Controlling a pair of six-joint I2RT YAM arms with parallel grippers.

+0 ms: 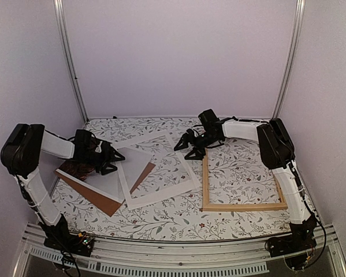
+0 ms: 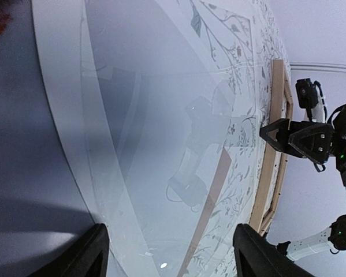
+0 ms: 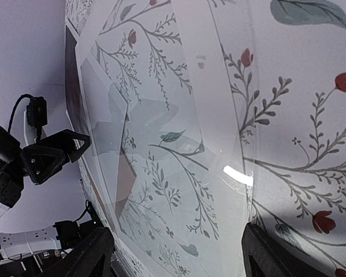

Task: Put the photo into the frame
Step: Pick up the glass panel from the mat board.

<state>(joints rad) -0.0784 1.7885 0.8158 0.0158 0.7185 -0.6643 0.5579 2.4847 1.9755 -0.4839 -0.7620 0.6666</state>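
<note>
The photo (image 1: 97,180) lies at the left on a brown backing board (image 1: 106,202), dark reddish band at its far left, pale end toward the middle. My left gripper (image 1: 116,161) hovers open over that pale end, beside the white mat's left edge. In the left wrist view its fingers (image 2: 170,239) stand wide apart over pale sheets, holding nothing. The light wooden frame (image 1: 242,206) lies flat at the right and is seen on edge as the frame (image 2: 271,156) from the left wrist. My right gripper (image 1: 183,151) is open above the mat's far right corner, and in its own view the gripper (image 3: 173,239) holds nothing.
A white mat (image 1: 161,193) with a cut-out window lies mid-table, between photo and frame. A clear glossy sheet (image 3: 178,173) covers the floral tablecloth under the right gripper. White walls and metal posts close in the table.
</note>
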